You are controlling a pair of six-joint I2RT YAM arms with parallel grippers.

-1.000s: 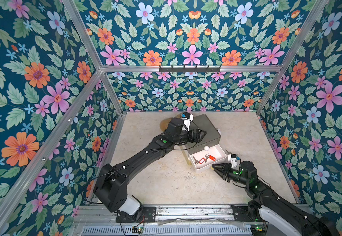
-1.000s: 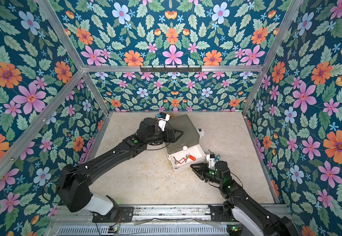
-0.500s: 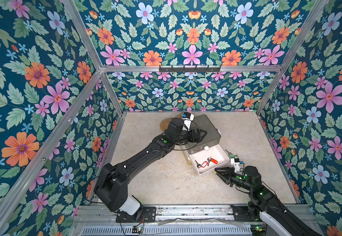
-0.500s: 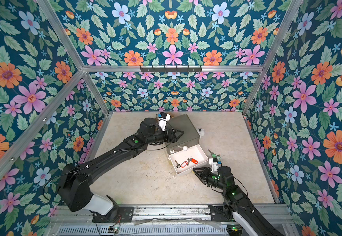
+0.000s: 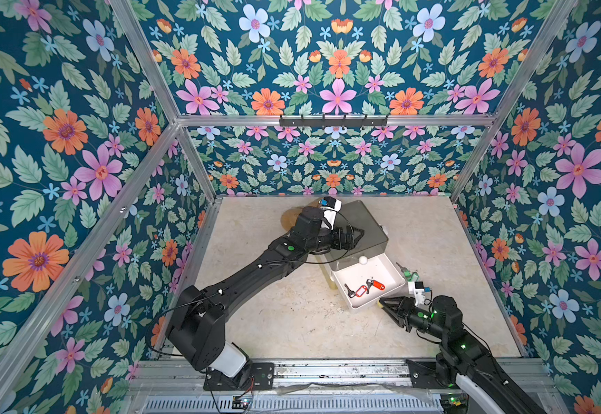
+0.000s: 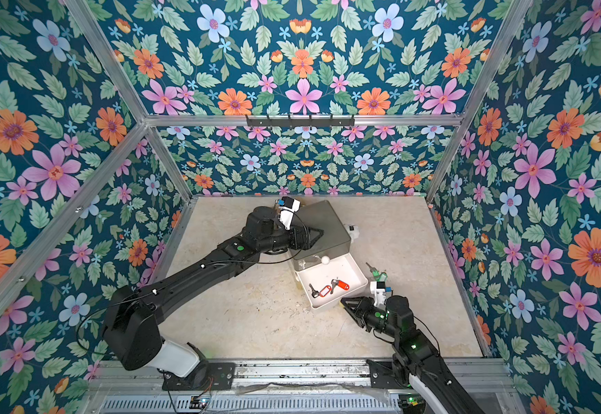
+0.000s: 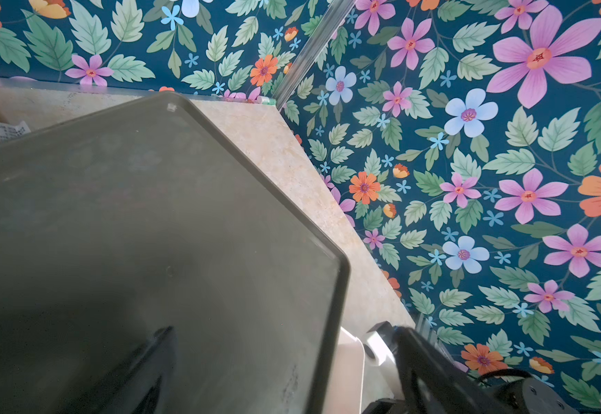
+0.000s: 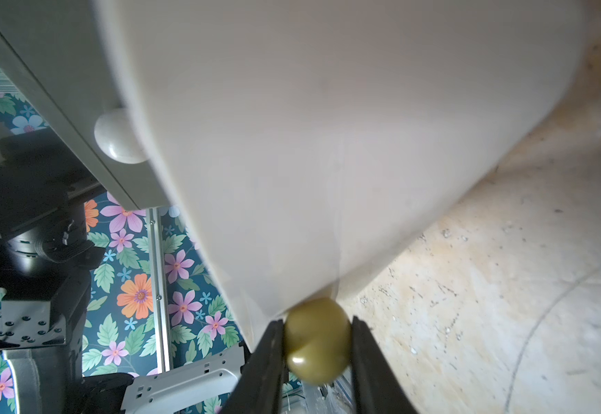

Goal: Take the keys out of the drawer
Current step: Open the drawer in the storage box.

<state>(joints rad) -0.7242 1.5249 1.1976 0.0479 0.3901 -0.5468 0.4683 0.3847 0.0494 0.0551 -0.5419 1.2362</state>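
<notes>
The white drawer (image 5: 363, 269) (image 6: 331, 269) stands pulled out of a small grey-topped cabinet (image 5: 367, 222) (image 6: 327, 222) (image 7: 148, 233). Inside lie the keys (image 5: 377, 285) (image 6: 340, 285) with red tags, in both top views. Another key with a green tag (image 5: 410, 275) (image 6: 378, 275) lies on the table right of the drawer. My right gripper (image 5: 381, 303) (image 6: 343, 303) (image 8: 317, 344) is shut on the drawer's olive knob (image 8: 317, 340) at its front wall. Over the cabinet's top my left gripper (image 5: 358, 234) (image 6: 318, 234) (image 7: 284, 362) stands open, one finger above the lid, one past its edge.
A white knob (image 5: 363, 260) (image 6: 325, 259) (image 8: 116, 136) sits on the cabinet front above the open drawer. A brown round thing (image 5: 291, 218) lies behind the left arm. Flowered walls close in the beige table (image 5: 284, 315) on three sides.
The right gripper has drawn back toward the table's front with the knob, and the drawer with its keys has slid further out. The left arm has stayed over the cabinet.
</notes>
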